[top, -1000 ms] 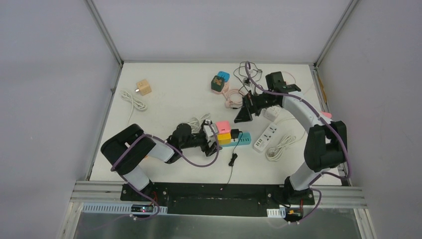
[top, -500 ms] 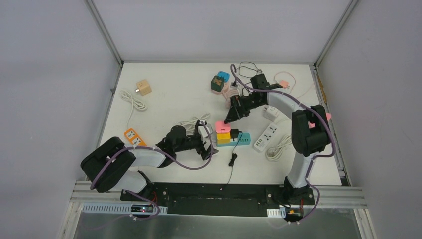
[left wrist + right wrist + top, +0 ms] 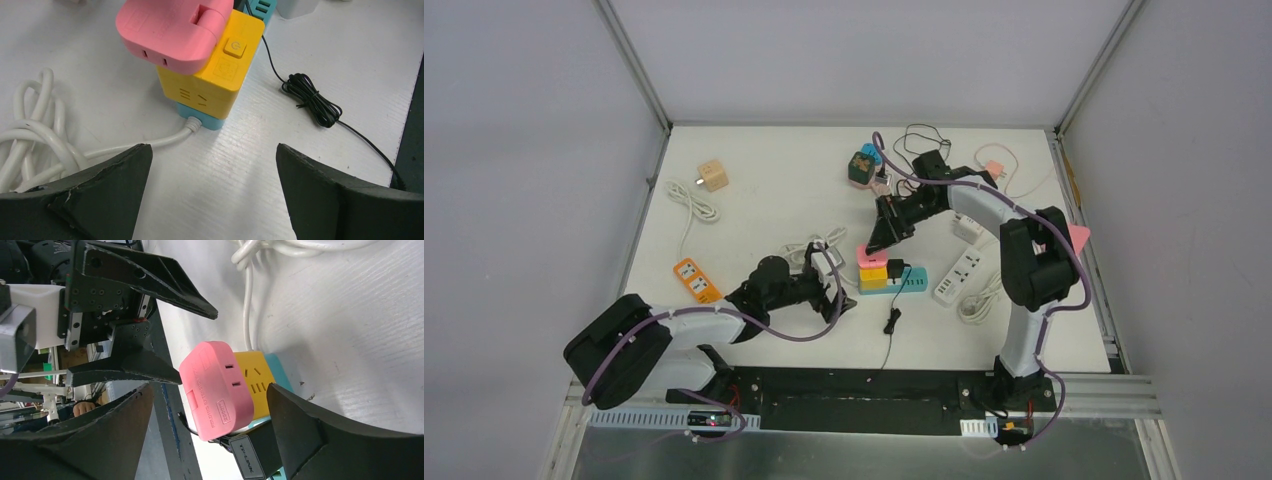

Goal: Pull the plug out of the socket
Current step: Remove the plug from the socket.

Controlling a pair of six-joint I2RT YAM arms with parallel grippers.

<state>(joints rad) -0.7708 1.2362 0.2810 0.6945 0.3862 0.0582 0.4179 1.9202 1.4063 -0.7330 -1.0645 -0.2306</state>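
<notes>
Pink plug [image 3: 220, 400] between tips of wide-spread right tool [image 3: 207, 387]; left tool [image 3: 213, 147] likewise wide, just beside.

White table [image 3: 754, 190], grey walls [image 3: 854, 50], aluminium corner posts [image 3: 631, 60]
</notes>
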